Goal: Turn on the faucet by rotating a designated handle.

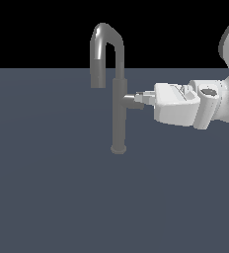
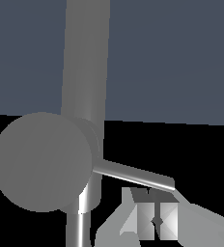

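Note:
The faucet [image 1: 119,116] is a tall grey column on a round base, with an arched, down-turned spout [image 1: 104,42]. The handle [image 1: 130,101] is a short stub jutting from the column toward the exterior view's right. In the wrist view its round end face [image 2: 41,161] fills the near side, and a thin lever [image 2: 133,174] runs out from it. My gripper [image 1: 139,98] comes in level from the exterior view's right, its tips at the stub's end. In the wrist view the gripper [image 2: 155,205] has its fingers together, right beside the lever's outer end; contact is unclear.
The faucet stands on a flat dark blue-grey surface [image 1: 52,188]. My white arm [image 1: 200,104] reaches in from the exterior view's right edge. Nothing else shows.

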You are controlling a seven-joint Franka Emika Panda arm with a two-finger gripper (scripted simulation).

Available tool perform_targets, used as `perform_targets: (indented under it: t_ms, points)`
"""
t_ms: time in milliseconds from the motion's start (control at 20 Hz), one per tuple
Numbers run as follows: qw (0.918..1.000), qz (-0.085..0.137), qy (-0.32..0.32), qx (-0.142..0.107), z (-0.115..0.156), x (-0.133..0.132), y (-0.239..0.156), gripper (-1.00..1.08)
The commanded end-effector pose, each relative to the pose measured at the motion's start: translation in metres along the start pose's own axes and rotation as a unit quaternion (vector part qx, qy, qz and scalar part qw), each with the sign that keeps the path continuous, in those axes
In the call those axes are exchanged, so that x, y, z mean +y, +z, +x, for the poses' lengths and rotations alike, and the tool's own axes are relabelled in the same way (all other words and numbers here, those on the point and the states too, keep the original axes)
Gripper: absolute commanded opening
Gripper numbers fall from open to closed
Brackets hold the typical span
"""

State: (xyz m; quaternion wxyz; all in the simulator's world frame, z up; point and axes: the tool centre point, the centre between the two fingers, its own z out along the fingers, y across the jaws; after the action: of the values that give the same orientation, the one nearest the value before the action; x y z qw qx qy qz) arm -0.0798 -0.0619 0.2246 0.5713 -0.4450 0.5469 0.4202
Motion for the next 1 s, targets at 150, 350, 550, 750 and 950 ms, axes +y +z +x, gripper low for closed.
perform_targets:
  t_ms: [150,350,550,750,950]
  points:
    - [0.9998,0.000,0.019,0.003,0.040,0.012,0.000,-1.00]
    - [1.0000,0.000,0.004,0.000,0.028,0.002,0.000,-1.00]
    - [0.9999,0.000,0.012,0.001,0.048,0.000,0.000,-1.00]
    - [0.9998,0.000,0.019,0.002,0.067,-0.002,0.000,-1.00]
    - [1.0000,-0.003,-0.006,-0.005,0.043,-0.013,-0.002,-1.00]
